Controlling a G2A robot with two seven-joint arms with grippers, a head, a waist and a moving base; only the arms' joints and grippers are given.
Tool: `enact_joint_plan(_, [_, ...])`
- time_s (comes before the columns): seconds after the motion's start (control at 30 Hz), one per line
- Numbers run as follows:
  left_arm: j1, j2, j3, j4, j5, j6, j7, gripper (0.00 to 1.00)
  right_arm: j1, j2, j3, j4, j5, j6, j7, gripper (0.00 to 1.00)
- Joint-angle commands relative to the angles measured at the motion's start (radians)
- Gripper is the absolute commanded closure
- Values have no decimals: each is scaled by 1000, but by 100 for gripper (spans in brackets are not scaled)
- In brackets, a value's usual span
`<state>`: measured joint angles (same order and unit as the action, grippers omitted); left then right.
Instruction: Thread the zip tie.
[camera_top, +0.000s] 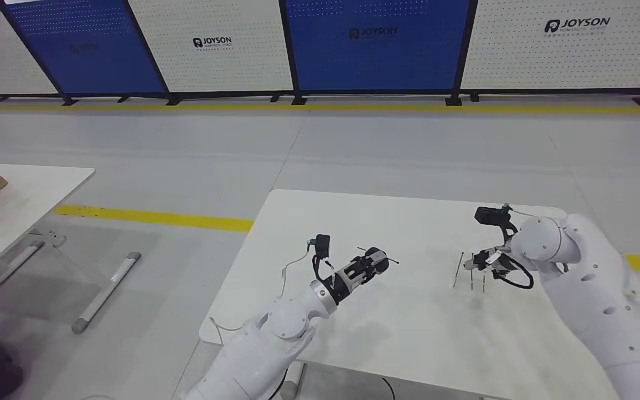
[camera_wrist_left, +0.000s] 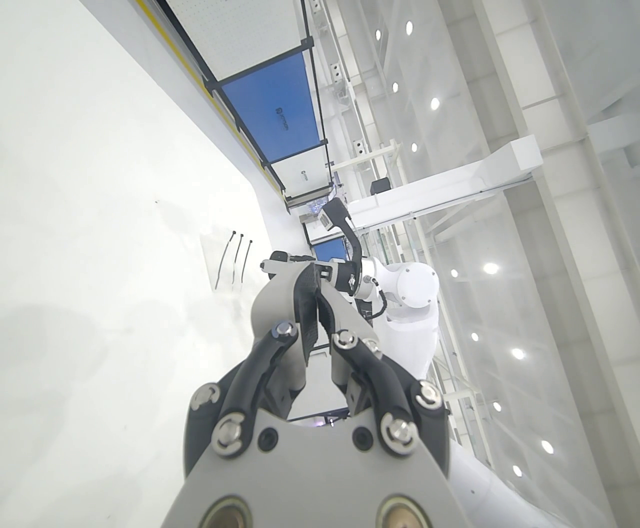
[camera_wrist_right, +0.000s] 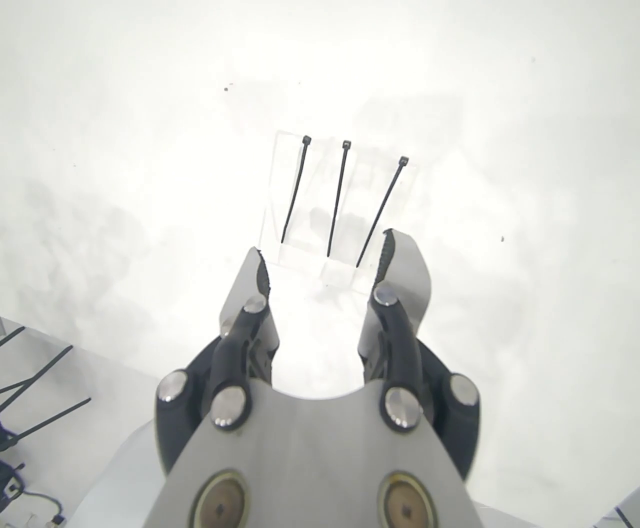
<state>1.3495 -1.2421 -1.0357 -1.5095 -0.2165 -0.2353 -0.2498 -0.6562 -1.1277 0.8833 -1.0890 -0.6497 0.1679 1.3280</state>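
Observation:
Three black zip ties (camera_wrist_right: 340, 197) lie side by side on a small clear plate (camera_wrist_right: 282, 150) on the white table (camera_top: 420, 330). My right gripper (camera_wrist_right: 322, 242) hovers open just above their tail ends, the right-hand tie's tail close to one finger (camera_wrist_right: 405, 265). In the top view the ties (camera_top: 470, 270) sit right beside that gripper (camera_top: 487, 262). My left gripper (camera_wrist_left: 312, 272) is held above the table's middle, pads pressed together. In the top view a thin black zip tie (camera_top: 391, 260) sticks out either side of its tips (camera_top: 376, 258).
Black equipment legs and a cable are on the grey floor past the table's edge. A second white table (camera_top: 30, 195) stands at the far left, with grey floor and a yellow line in between.

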Motion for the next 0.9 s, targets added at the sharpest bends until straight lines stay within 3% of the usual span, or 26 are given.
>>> enact_joint_plan(0.0, [0, 0, 0, 0, 0, 0, 0, 100, 20, -9, -14, 35, 10, -11, 5, 50])
enact_joint_plan(0.27, [0, 0, 0, 0, 0, 0, 0, 100, 92, -50, -73, 169, 41, -15, 15, 54])
enact_joint_plan(0.43, [0, 0, 0, 0, 0, 0, 0, 100, 134, -78, -105, 259, 69, -48, 11, 56])
enact_joint_plan(0.73, [0, 0, 0, 0, 0, 0, 0, 100, 192, -125, -150, 389, 99, -85, -7, 68])
enact_joint_plan(0.87, [0, 0, 0, 0, 0, 0, 0, 100, 211, -144, -168, 442, 106, -91, -9, 68])
